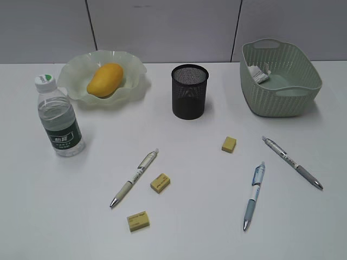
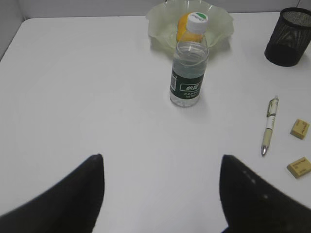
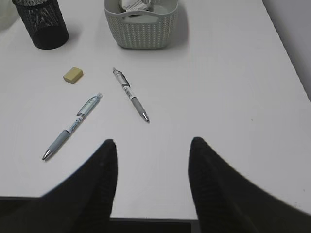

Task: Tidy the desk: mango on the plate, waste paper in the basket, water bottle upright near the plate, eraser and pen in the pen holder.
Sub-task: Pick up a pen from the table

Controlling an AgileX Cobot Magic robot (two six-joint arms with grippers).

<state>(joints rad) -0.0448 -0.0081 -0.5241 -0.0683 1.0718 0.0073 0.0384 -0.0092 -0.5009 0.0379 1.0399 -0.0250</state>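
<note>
The mango (image 1: 105,79) lies in the ruffled plate (image 1: 133,67) at the back left. Upright beside it stands the water bottle (image 1: 58,116). Waste paper (image 1: 259,73) rests inside the basket (image 1: 282,81) at the back right. The black mesh pen holder (image 1: 190,91) stands mid-back. Three pens lie on the desk: one white (image 1: 135,177), one blue (image 1: 254,195), one grey-tipped (image 1: 293,162). Three yellow erasers (image 1: 229,144) (image 1: 160,182) (image 1: 137,221) lie loose. My left gripper (image 2: 162,156) hangs open over bare desk near the bottle (image 2: 188,68). My right gripper (image 3: 153,141) is open above the front edge.
The desk's front edge (image 3: 155,216) runs just under my right gripper. A grey panelled wall (image 1: 162,27) closes the back. Neither arm shows in the exterior view.
</note>
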